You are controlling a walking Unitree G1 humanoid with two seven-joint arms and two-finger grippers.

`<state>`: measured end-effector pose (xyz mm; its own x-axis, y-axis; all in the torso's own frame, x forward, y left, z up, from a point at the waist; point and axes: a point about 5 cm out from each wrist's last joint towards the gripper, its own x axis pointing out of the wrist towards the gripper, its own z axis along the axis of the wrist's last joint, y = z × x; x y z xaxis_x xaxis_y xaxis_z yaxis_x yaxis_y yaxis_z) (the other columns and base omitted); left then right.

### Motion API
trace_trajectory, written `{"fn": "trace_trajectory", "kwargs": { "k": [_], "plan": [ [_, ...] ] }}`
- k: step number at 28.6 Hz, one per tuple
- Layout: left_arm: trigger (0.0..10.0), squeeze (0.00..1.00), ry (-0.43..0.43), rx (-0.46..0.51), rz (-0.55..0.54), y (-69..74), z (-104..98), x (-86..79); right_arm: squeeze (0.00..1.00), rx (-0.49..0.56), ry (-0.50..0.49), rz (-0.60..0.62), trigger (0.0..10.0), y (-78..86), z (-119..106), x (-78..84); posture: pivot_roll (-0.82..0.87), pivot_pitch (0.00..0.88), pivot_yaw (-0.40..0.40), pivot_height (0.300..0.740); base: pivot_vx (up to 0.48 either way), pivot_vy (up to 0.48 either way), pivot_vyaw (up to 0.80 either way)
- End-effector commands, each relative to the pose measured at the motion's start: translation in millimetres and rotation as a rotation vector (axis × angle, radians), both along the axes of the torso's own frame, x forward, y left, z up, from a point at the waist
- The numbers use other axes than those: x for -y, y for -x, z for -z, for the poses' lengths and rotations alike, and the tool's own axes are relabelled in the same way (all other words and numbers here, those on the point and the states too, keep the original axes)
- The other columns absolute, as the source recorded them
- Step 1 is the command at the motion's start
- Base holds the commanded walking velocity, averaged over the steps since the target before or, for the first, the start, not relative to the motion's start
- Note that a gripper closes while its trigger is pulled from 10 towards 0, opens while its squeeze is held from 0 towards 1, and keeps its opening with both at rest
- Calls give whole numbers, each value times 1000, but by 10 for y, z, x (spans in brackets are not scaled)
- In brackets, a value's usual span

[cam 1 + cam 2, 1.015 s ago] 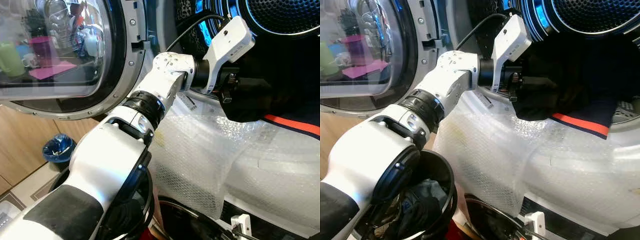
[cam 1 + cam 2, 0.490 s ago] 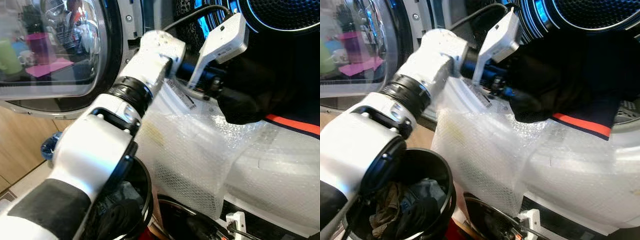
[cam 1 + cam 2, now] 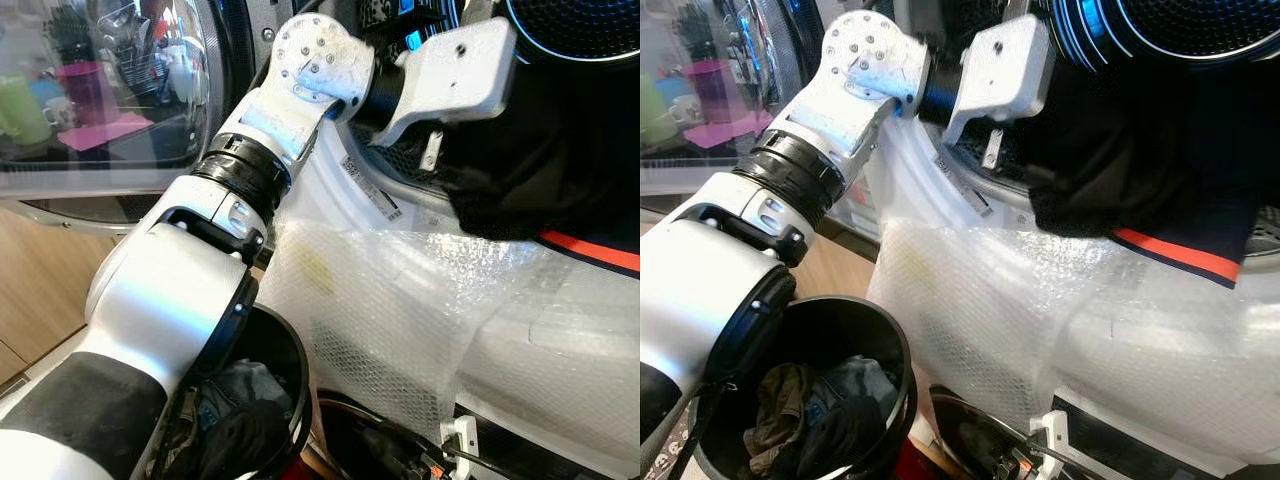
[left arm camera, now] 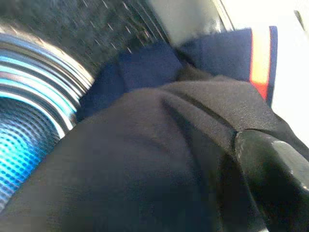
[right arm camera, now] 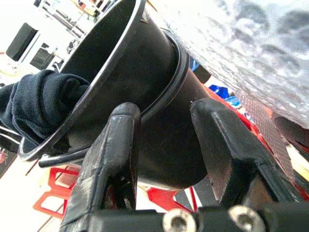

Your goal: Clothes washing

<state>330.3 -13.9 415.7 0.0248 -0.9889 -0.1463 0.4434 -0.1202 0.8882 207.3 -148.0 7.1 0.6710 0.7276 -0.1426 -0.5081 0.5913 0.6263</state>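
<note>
Hanging garment [image 3: 1140, 190]: dark cloth with an orange-red stripe [image 3: 1175, 253] along its hem draped out of the washer drum [image 3: 1185, 30] mouth and over the lower rim, its stripe edge lying on the bubble wrap.
Garment, left wrist view: dark fabric [image 4: 145, 154] lay right in front of the camera, the striped hem [image 4: 260, 53] beyond it, the blue-lit ribbed drum ring [image 4: 29, 111] to one side.
Left claw: it was buried in the dark cloth at the drum mouth; one black finger [image 4: 275, 179] showed against the fabric, and I cannot tell whether the fingers were spread or pinched.
Left arm [image 3: 270, 150]: it reached up from the shoulder to the drum, its white wrist housing [image 3: 450, 75] just at the opening.
Right claw [image 5: 166, 145]: its two black fingers stood spread apart with nothing between them, close beside the bucket's outer wall.
Bucket [image 3: 855, 330]: black and round, it stood on the floor below the washer front, holding crumpled dark and brownish clothes [image 3: 815, 415].
Bubble wrap [image 3: 1040, 320]: a clear sheet covered the washer's white front beneath the drum.
Door [image 3: 110, 100]: the round glass door stood swung open to the left, mirroring a room with pink and green things.
</note>
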Motion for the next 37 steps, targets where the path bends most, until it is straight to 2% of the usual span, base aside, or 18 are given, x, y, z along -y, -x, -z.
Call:
{"fn": "trace_trajectory", "kwargs": {
  "k": [1,3,4,7,8,11,14,17,22,27,28,30,31,33,34,35,36,37],
  "plan": [
    [10000,1000,131,78,100,189,-254,62,0,3,2,-4,10000,-17,6,-15,33,34,42,740,0,0,0],
    [10000,1000,203,58,144,224,-283,81,0,4,2,-4,10000,-24,7,-16,32,30,43,740,0,0,0],
    [10000,1000,244,0,193,238,-283,94,0,4,2,-3,10000,-29,10,-16,34,28,41,740,0,0,0],
    [10000,1000,234,-123,232,214,-239,120,0,2,3,-6,10000,-36,20,-17,38,27,39,740,0,0,0],
    [10000,1000,135,-228,222,147,-122,137,0,0,2,-12,10000,-46,30,-28,45,24,39,740,0,0,0],
    [10000,1000,-104,-288,211,65,156,98,0,2,-5,-16,10000,-61,30,-50,47,18,43,740,0,0,0],
    [10000,1000,-250,-316,237,56,346,67,0,3,-7,-18,10000,-65,30,-63,46,12,43,740,0,0,0],
    [10000,1000,-325,-295,238,73,438,37,0,4,-11,-20,10000,-63,31,-70,48,10,41,740,0,0,0],
    [10000,1000,-381,-249,240,110,483,-16,0,3,-12,-22,10000,-54,39,-74,51,10,40,740,0,0,0],
    [10000,1000,-497,-99,224,195,517,-163,0,6,-19,-25,10000,-72,46,-79,56,9,40,740,0,0,0],
    [10000,1000,-552,-40,176,173,553,-237,0,2,-19,-25,10000,-81,56,-88,62,1,37,740,0,0,0],
    [10000,1000,-586,76,83,106,515,-333,0,-3,-21,-32,10000,-93,67,-99,71,0,36,740,0,0,0],
    [10000,1000,-472,162,30,88,399,-283,0,-4,-21,-31,10000,-114,71,-103,72,0,36,740,0,0,0],
    [10000,1000,-320,226,12,101,291,-195,0,-5,-20,-29,10000,-139,73,-103,74,0,34,740,0,0,0],
    [10000,1000,-206,263,32,140,239,-137,0,-5,-20,-28,10000,-153,72,-107,76,0,36,740,0,0,0],
    [10000,1000,-206,263,32,140,239,-137,0,-5,-20,-28,10000,-153,72,-107,76,0,36,740,0,0,0],
    [10000,1000,-69,298,53,191,182,-80,0,-4,-20,-27,10000,-170,69,-111,83,0,33,740,0,0,0],
    [10000,1000,-69,298,53,191,182,-80,0,-4,-20,-27,10000,-170,69,-111,83,0,33,740,0,0,0]
  ]
}}
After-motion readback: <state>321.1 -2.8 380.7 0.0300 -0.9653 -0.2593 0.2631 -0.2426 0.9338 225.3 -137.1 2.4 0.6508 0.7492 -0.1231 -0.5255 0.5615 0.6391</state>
